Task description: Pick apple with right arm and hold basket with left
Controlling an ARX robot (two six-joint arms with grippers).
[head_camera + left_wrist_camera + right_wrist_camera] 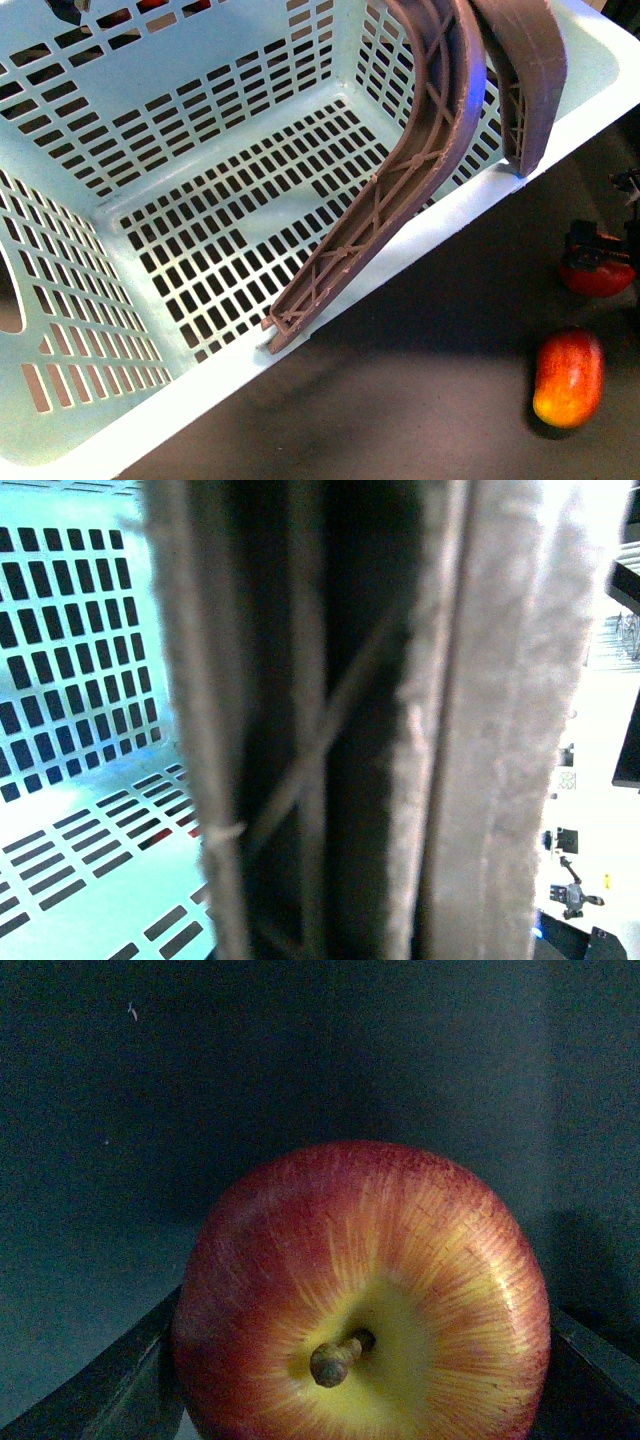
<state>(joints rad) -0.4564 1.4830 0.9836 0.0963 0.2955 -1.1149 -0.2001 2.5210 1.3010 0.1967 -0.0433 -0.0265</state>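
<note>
Right gripper [598,243] sits down over the apple [360,1300], its two dark fingers [110,1400] standing apart at the fruit's width, one along each flank. Each seems to meet the skin, but I cannot tell whether they are pressing or only resting there. In the right wrist view the apple's stem and yellow dimple face the camera, so the stem axis runs roughly along the gripper's own reach and the fingers take the round sides across it. The fruit therefore lies straight between the jaws, with nothing to one side to correct; by my judgement the coming move is a firm squeeze and a straight lift. It rests on the dark table [420,400], outside the basket [180,415] and off to its right. Just nearer the robot lies an oval red-and-yellow fruit [568,378], apart from the apple. Farther left the basket fills the front view, empty, one brown-mauve handle [420,150] standing raised above it. That handle crowds the left wrist view, blurred and very close; the left gripper itself does not show, so its state cannot be told.
</note>
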